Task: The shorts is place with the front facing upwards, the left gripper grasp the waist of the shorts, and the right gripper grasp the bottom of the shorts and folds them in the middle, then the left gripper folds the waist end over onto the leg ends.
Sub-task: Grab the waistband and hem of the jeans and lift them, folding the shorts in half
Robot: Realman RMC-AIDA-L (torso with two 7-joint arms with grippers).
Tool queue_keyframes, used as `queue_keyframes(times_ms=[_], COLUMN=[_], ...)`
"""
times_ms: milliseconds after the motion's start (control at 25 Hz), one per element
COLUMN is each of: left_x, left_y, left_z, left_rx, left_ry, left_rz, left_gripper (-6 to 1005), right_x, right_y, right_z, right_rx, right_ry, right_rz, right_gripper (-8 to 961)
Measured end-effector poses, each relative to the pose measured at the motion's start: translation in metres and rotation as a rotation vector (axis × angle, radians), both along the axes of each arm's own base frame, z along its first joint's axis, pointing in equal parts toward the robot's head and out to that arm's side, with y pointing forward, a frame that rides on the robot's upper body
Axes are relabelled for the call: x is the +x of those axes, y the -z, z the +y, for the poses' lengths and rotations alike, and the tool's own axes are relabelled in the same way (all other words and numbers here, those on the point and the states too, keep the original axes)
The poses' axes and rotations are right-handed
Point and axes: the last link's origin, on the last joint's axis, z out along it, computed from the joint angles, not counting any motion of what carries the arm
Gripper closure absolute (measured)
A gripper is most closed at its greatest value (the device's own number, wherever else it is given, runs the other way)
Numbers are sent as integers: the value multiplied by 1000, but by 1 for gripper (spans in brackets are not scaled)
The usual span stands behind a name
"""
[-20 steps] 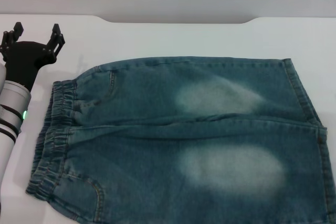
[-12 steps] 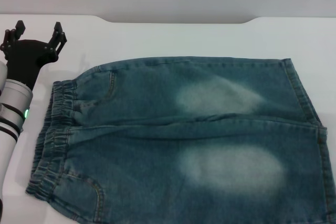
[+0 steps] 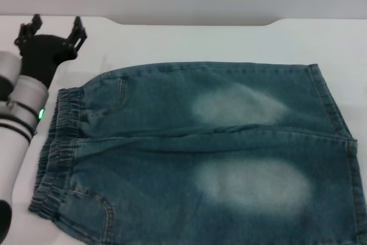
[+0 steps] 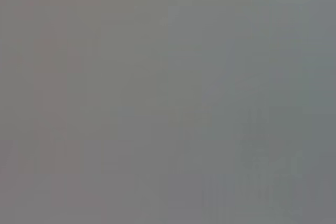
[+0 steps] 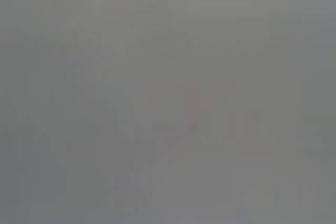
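Note:
The blue denim shorts [image 3: 206, 153] lie flat on the white table in the head view, with two pale faded thigh patches facing up. Their gathered waist [image 3: 57, 147] is at the left. The bottom of the shorts, the stitched leg hems [image 3: 338, 119], is at the right. My left gripper [image 3: 53, 28], a black pronged claw on a silver arm with a green light, hovers open above the table past the far end of the waist, touching nothing. The right gripper is out of view. Both wrist views show only flat grey.
The white table [image 3: 200, 41] runs behind the shorts to a grey wall. The shorts reach the picture's lower and right edges.
My left gripper has moved to the right and farther away, toward the far corner of the waist. The shorts have not moved.

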Motion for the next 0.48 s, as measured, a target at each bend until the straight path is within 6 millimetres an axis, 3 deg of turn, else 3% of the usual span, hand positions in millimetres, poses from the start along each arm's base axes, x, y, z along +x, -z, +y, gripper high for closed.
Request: queue_keyframes(times_ms=[160,480], left_x=[17,52], left_y=[-2,-50], left_z=[8,26], left_rx=[-29,-236], left_ry=[-15,-120], left_rz=[40,-8], left_gripper=[150,149], right_x=[-15,-23], right_y=[-27,-69], right_z=[7,17], right_rx=[-2,-148], right_ry=[69,191], right_rz=[6,160], right_gripper=[149,149])
